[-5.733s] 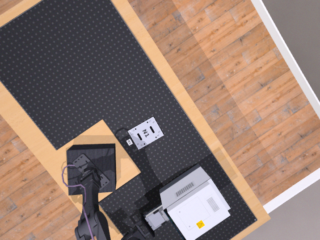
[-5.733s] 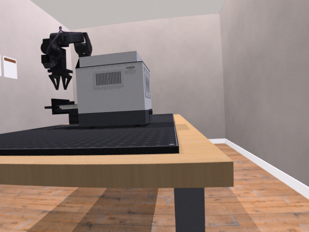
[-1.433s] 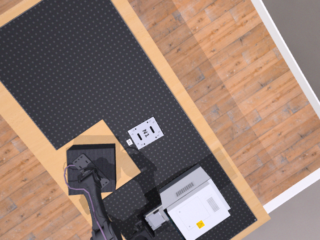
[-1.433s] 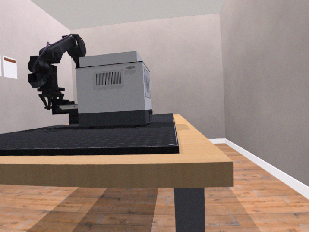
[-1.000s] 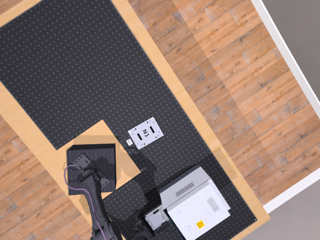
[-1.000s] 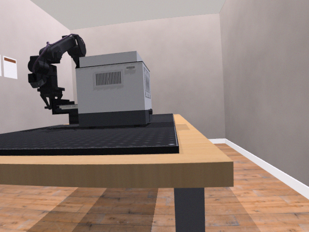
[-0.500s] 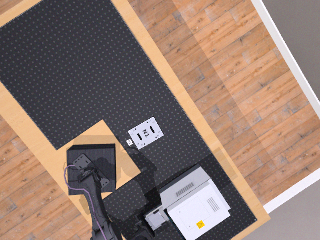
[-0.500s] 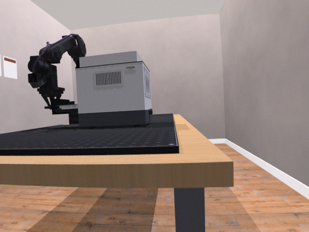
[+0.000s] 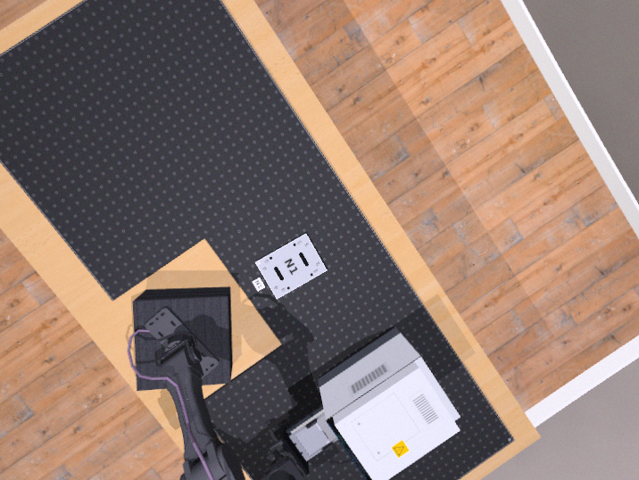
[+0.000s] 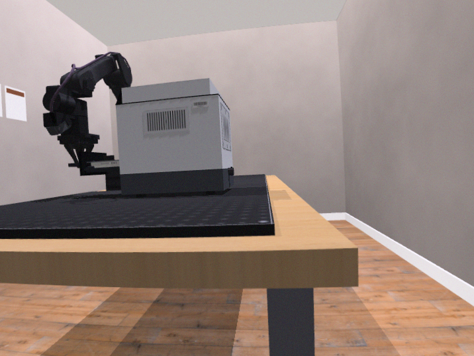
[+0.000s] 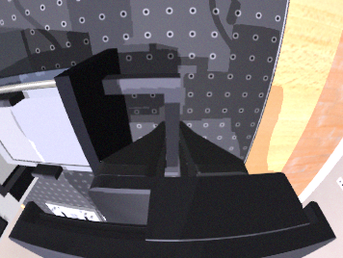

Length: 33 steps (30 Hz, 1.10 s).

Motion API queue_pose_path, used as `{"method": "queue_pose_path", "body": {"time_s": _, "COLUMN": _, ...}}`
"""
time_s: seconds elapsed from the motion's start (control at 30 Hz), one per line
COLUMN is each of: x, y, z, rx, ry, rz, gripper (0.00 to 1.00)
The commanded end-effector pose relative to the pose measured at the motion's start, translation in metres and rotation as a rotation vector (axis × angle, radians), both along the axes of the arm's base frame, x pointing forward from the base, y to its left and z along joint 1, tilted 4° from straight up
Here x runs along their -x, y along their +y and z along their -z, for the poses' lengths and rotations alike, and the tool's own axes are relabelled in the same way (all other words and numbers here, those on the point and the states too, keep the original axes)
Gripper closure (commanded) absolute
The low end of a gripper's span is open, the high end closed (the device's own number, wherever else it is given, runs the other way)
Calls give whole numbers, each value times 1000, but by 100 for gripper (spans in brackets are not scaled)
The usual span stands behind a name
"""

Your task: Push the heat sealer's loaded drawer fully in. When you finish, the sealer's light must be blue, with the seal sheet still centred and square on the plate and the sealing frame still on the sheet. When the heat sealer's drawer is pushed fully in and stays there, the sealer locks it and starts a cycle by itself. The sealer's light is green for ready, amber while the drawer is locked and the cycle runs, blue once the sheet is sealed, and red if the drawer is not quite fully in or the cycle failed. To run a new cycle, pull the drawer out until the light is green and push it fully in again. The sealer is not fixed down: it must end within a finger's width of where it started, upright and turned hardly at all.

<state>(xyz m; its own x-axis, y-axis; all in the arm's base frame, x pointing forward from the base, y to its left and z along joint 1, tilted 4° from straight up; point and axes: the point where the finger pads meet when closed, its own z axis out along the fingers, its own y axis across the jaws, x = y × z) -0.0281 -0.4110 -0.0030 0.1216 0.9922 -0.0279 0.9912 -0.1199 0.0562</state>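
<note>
white N1 plate (image 9: 290, 265) on perforated black mat (image 9: 128, 128) | wooden table (image 10: 298, 229) | plank floor (image 9: 464, 128)

Cut off by the top view's lower edge: the arm (image 9: 198, 443) and nearly all of the gripper (image 11: 172, 149). Just ahead of the gripper, too small and shadowed to tell apart on the drawer (image 9: 310, 438): plate, seal sheet, sealing frame. Beyond that, swallowed by the heat sealer (image 9: 392, 408), the drawer's inner end. No telling the sealer's light colour from any view. Cropped at the wrist view's left edge, behind the pinched handle (image 11: 171, 125) and the drawer's front: the plate.
</note>
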Motion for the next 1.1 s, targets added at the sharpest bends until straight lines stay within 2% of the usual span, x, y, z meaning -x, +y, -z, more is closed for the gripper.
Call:
{"method": "queue_pose_path", "body": {"time_s": 0.0, "x": 0, "y": -4, "z": -5, "rx": 18, "ry": 5, "rz": 1, "gripper": 100}}
{"method": "queue_pose_path", "body": {"time_s": 0.5, "x": 0, "y": -4, "z": -5, "rx": 18, "ry": 5, "rz": 1, "gripper": 100}}
{"method": "queue_pose_path", "body": {"time_s": 0.53, "x": -3, "y": -9, "z": -11, "rx": 44, "ry": 16, "rz": -2, "gripper": 100}}
{"method": "queue_pose_path", "body": {"time_s": 0.8, "x": -16, "y": -15, "z": -15, "rx": 56, "ry": 0, "rz": -2, "gripper": 100}}
{"method": "queue_pose_path", "body": {"time_s": 1.07, "x": -29, "y": -10, "z": -10, "rx": 23, "ry": 1, "rz": -2, "gripper": 100}}
